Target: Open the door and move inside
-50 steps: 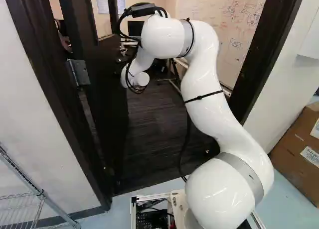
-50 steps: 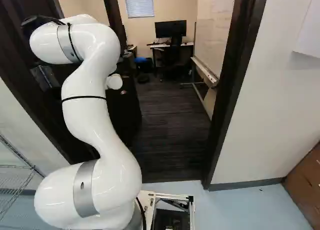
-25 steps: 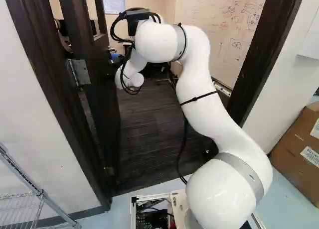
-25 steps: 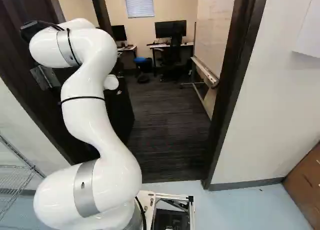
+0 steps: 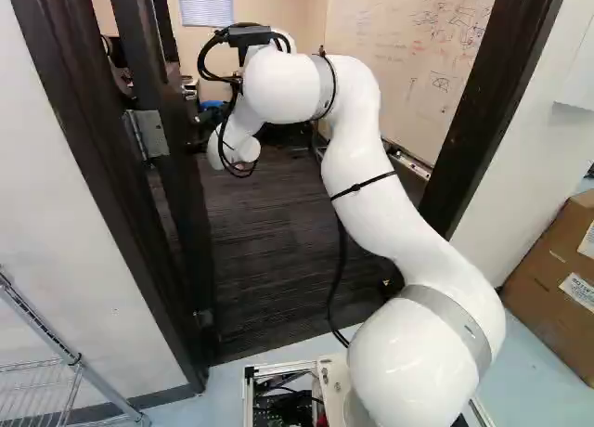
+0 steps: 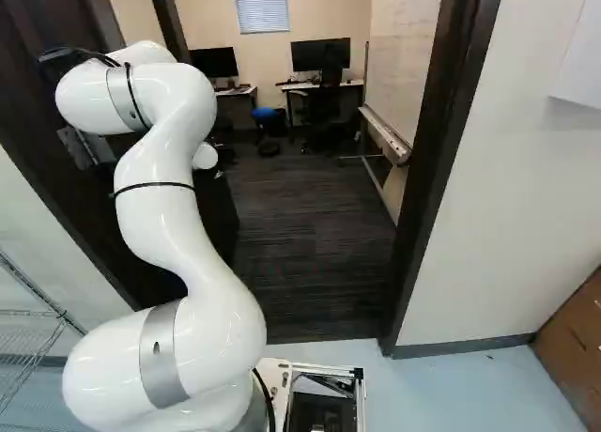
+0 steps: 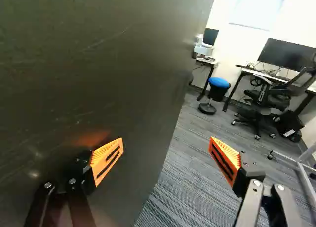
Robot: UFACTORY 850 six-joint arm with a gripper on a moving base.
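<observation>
- The door (image 7: 98,49) is open and leans into the room, on its hinge (image 5: 147,135) at the left of the left base view.
- The gripper (image 7: 167,147) has its jaws spread wide with nothing in them. One finger is right by the flat face of the door (I can't tell if it touches).
- The white arm (image 5: 371,195) reaches through the doorway beside the door. I think its job now is to push the door wider.
- If the push comes at a bad slant, the finger could slip off the door. Then the door might swing back and bump the arm.
- If the base (image 5: 329,362) rolls in too soon or a bit crooked, it could hit the door or the dark post (image 6: 437,169) on the other side.
- Going too far in could bring trouble with the whiteboard stand (image 7: 296,163), since its legs stick out low.
</observation>
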